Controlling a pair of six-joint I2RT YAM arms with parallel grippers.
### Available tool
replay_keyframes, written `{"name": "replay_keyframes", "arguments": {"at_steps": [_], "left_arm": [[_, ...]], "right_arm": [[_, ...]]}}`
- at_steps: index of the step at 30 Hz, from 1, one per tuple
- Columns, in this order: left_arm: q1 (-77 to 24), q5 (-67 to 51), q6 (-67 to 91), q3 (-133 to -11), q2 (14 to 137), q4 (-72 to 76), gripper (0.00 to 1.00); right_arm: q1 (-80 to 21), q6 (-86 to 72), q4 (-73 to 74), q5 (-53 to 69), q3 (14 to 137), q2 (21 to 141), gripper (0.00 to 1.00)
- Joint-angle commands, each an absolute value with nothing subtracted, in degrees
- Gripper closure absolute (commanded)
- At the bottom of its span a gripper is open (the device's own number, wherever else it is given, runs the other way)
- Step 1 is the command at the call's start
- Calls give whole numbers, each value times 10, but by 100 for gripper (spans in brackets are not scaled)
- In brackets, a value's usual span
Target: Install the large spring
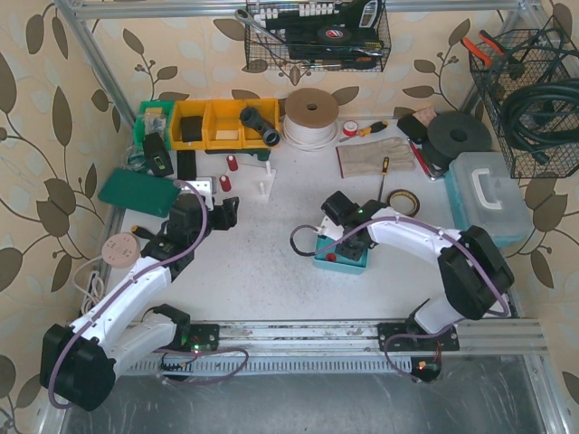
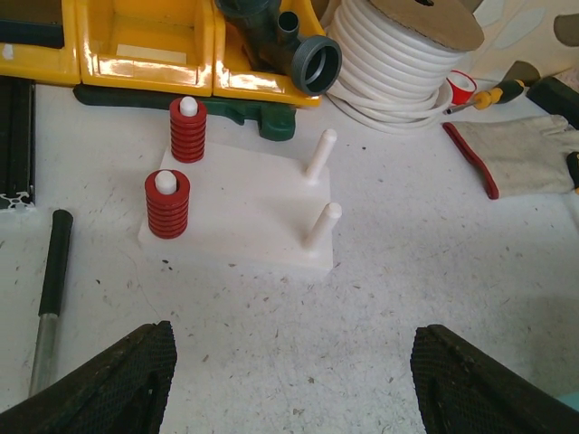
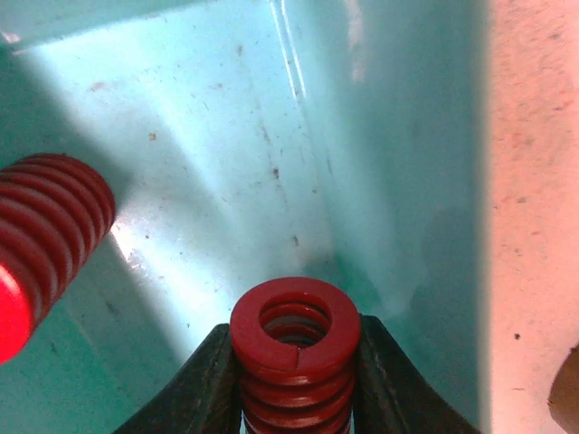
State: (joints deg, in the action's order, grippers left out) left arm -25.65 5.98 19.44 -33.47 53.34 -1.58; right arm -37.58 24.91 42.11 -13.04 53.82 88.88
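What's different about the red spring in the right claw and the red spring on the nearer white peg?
The red coiled spring is pinched by the right claw inside the teal plastic bin; the red coiled spring on the nearer peg stands untouched on the white peg board. The pinched spring's hole is empty; the other has a white peg poking out its top. Both are red coils.

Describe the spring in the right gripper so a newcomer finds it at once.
Start at the teal tray right of the table's centre, under the right arm. Inside it, the right gripper is shut on a red spring, seen end-on with its hollow core showing. The other red spring in the tray stands loose on its end, ungripped.
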Motion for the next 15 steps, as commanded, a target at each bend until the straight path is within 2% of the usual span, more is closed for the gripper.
{"name": "replay_keyframes", "arguments": {"at_steps": [1, 4, 9, 15], "left_arm": [[-264, 73, 187, -329, 523, -1, 25], [-264, 75, 197, -326, 527, 0, 18], [-264, 72, 208, -331, 531, -3, 17], [-264, -29, 223, -321, 523, 47, 28]], "right_arm": [[-375, 252, 436, -125, 531, 849, 90], [-376, 251, 428, -119, 530, 828, 90], [-387, 253, 406, -109, 530, 782, 92], [-428, 263, 339, -112, 519, 718, 92]]}}
